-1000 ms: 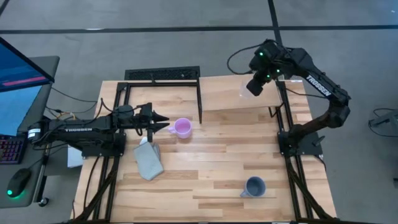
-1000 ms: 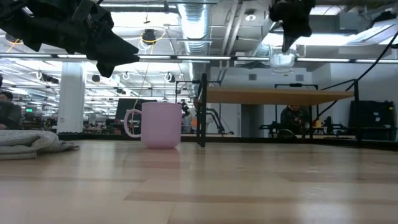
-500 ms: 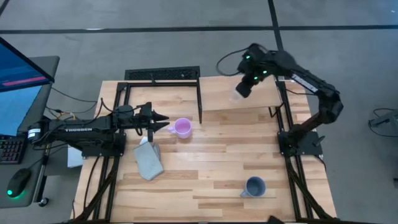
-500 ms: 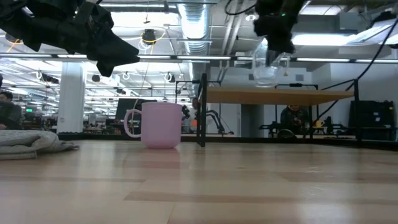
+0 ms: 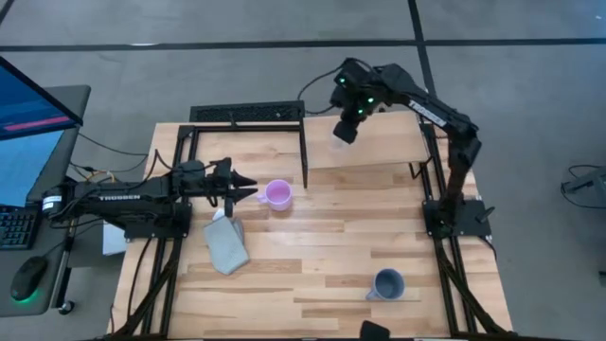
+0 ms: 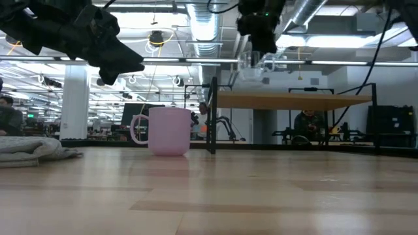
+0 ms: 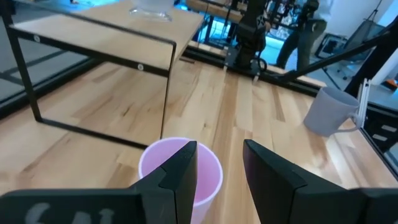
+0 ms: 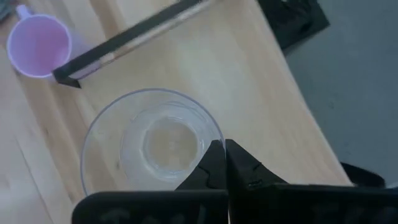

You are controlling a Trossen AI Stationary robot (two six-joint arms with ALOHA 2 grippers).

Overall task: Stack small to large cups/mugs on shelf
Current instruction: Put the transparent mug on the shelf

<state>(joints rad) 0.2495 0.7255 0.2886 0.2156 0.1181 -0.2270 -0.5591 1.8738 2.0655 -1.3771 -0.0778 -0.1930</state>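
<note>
My right gripper is over the left part of the light-wood shelf, shut on the small clear glass cup, which also shows in the low view. The pink-lilac mug stands upright on the table to the left of the shelf. My left gripper is open, level, just above the mug's handle side, with both fingertips short of the mug's rim and touching nothing. The blue-grey mug stands near the table's near right edge. My right gripper holds the glass cup by its rim, on one side of the mouth. One finger is inside the cup and one outside, coming from above and pointing down. The cup hangs upright below the fingers, lifted clear just above the shelf top.
A folded grey-blue cloth lies near my left gripper, on the table's left side. A bare black metal frame stands at the far edge beside the shelf. A monitor and keyboard sit left of the table. People show in the room beyond.
My right gripper has carried the glass cup toward the table's left, from above the shelf's right part to above its left part, at about the same height and still shut on it.
</note>
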